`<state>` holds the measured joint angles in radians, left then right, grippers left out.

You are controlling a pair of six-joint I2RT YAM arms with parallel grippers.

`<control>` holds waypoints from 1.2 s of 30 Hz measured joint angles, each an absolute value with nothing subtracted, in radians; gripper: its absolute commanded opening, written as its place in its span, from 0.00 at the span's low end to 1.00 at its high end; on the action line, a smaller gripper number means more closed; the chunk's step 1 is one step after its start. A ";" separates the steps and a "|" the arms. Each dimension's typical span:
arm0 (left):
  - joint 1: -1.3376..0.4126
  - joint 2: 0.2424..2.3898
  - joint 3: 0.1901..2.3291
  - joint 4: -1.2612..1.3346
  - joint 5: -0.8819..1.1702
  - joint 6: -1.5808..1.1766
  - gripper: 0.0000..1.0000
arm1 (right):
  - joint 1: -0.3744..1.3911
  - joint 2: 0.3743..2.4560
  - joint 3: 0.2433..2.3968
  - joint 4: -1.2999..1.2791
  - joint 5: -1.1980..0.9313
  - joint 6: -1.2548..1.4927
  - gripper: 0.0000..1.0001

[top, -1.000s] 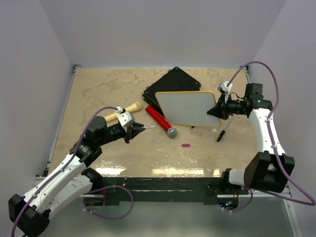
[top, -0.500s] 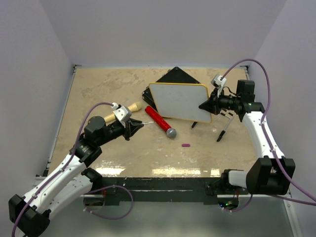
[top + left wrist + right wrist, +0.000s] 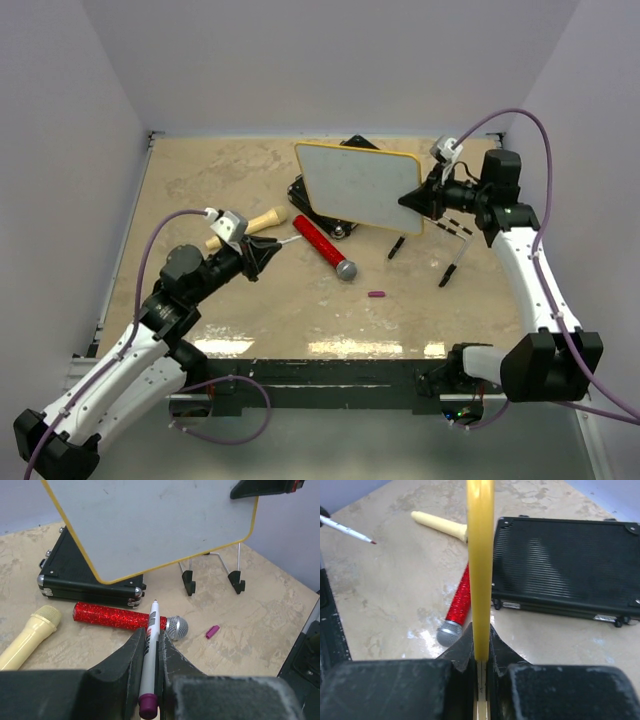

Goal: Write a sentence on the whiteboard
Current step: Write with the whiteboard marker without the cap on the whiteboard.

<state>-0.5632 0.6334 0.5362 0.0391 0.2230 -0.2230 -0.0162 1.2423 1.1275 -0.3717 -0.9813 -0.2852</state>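
The whiteboard (image 3: pixel 360 185) hangs in the air above the table, tilted, its white face toward the left arm. My right gripper (image 3: pixel 412 198) is shut on its right edge; in the right wrist view the yellow rim (image 3: pixel 480 555) stands edge-on in that gripper (image 3: pixel 481 635). My left gripper (image 3: pixel 268 248) is shut on a white marker (image 3: pixel 149 650) with a purple end, tip pointing at the whiteboard (image 3: pixel 150 525) and well short of it. The sentence is not in view: the board face is bare.
A black case (image 3: pixel 358 143) lies under and behind the board. A red glitter microphone (image 3: pixel 325 245) and a cream microphone (image 3: pixel 250 225) lie mid-table. A purple cap (image 3: pixel 376 295) lies nearer the front. A wire stand with black feet (image 3: pixel 188 582) rests on the table.
The right arm has lifted the whiteboard a little higher and slightly to the left. The left arm has barely moved the marker.
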 measured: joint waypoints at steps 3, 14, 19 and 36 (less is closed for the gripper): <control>-0.563 0.616 0.536 0.041 0.210 -0.252 0.00 | 0.035 1.216 1.119 -0.368 -0.986 -0.258 0.00; -0.563 0.554 0.408 0.111 0.146 -0.409 0.00 | 0.153 1.188 0.959 -0.271 -0.996 -0.145 0.00; -0.563 0.542 0.344 0.151 0.103 -0.475 0.00 | 0.174 1.203 0.914 -0.236 -0.975 -0.121 0.00; -0.563 0.505 0.225 0.418 0.043 -0.511 0.00 | 0.188 1.205 0.847 -0.159 -0.955 -0.121 0.00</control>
